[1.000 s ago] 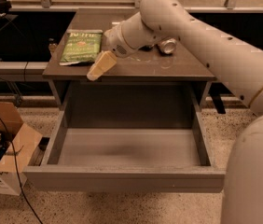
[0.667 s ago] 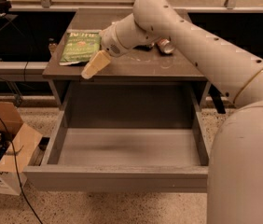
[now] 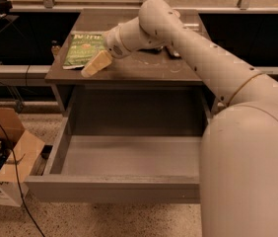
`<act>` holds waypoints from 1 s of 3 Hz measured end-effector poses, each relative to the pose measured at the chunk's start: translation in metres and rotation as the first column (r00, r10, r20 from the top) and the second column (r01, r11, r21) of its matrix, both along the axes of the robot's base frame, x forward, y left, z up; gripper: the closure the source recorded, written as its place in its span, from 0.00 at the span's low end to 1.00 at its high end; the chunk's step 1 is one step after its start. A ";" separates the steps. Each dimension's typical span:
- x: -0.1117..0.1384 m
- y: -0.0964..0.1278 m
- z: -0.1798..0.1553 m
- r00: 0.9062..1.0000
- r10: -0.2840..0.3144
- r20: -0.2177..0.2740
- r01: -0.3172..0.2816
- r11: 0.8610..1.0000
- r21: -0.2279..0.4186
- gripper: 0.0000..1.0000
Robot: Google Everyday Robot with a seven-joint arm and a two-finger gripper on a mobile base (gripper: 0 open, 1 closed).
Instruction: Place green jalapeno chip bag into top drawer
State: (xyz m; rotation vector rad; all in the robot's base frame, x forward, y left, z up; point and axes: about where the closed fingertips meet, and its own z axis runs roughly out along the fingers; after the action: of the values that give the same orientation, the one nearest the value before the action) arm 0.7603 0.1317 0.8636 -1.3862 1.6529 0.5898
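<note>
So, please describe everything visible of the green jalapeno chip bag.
The green jalapeno chip bag is a flat, rectangular foil packet with pale lettering along its far edge. It lies on the left part of the brown cabinet top, outside the open top drawer. The pincer hangs at its near right corner; contact cannot be judged.

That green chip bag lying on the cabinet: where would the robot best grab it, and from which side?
Probably its front corner on the arm's side, coming down from above. The bag lies flat on the cabinet top, so only an edge or corner offers a pinch, and the end effector is right at that corner.
</note>
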 end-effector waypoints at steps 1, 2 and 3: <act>0.015 0.005 -0.006 1.000 -0.016 -0.022 0.017 0.999 0.051 0.00; 0.028 0.005 -0.014 0.998 -0.035 -0.052 0.039 0.996 0.082 0.00; 0.040 0.004 -0.020 0.996 -0.051 -0.074 0.058 0.994 0.096 0.00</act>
State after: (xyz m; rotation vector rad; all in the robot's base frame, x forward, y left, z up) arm 0.8002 0.1355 0.8437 -1.2585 1.6899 0.6862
